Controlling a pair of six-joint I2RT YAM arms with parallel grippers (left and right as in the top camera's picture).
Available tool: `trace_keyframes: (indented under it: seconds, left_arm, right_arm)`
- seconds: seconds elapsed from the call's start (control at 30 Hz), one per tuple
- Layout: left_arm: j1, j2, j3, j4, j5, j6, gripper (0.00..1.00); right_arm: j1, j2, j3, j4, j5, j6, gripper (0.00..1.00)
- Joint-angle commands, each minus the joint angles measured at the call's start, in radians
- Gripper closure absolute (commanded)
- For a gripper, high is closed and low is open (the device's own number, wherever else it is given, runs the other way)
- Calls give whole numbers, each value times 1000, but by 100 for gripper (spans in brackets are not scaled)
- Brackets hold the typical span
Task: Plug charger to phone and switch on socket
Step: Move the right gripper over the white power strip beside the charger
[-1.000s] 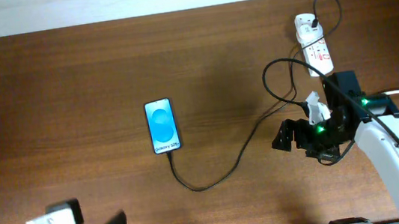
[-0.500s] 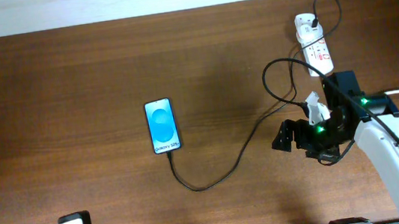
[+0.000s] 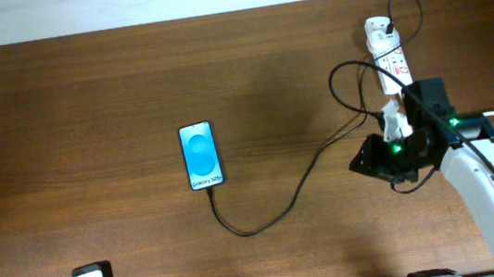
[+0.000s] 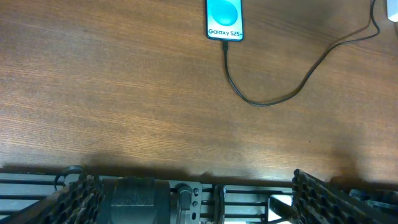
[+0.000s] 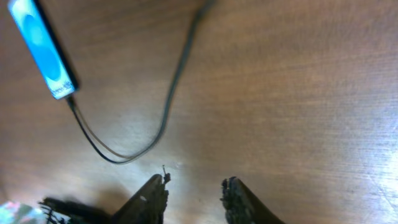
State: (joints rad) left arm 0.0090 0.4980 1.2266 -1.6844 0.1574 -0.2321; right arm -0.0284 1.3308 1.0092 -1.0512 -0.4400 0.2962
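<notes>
Brown wooden table (image 3: 82, 83): charger (image 4: 261, 104) sits in phone (image 3: 201, 155); right claw (image 5: 194, 186) closes empty near socket (image 3: 391, 55); left claw (image 4: 196, 193) spread.

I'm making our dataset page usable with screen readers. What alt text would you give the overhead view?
A blue-screened phone lies on a brown wooden table with a thin black charger cable joined to its bottom edge, curving right toward a white power strip at the top right. The right gripper hovers just below the strip in the picture.
</notes>
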Motion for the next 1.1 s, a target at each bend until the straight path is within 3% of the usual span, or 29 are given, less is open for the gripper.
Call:
trace_keyframes:
  seconds: [0.0, 0.13, 0.23, 0.33, 0.6, 0.8, 1.07]
  left_arm:
    - [0, -8, -5, -1, 11, -17, 1]
    - [0, -8, -5, -1, 11, -17, 1]
    - [0, -8, -5, -1, 11, -16, 1]
    - [0, -8, -5, -1, 11, -17, 1]
    - [0, -8, -5, -1, 11, -17, 1]
    - [0, -8, -5, -1, 11, -17, 1]
    - [0, -8, -5, -1, 11, -17, 1]
  right_arm:
    - [-7, 2, 105, -17, 9, 0, 79]
    - [-7, 2, 187, -56, 103, 1, 96]
    - [-9, 2, 240, -110, 206, 26, 96]
    - [-52, 2, 276, -169, 300, 140, 96]
    - [-311, 2, 284, -189, 267, 158, 96]
    - [-371, 13, 284, -147, 260, 186, 96]
    - [-372, 128, 284, 41, 156, 283, 96]
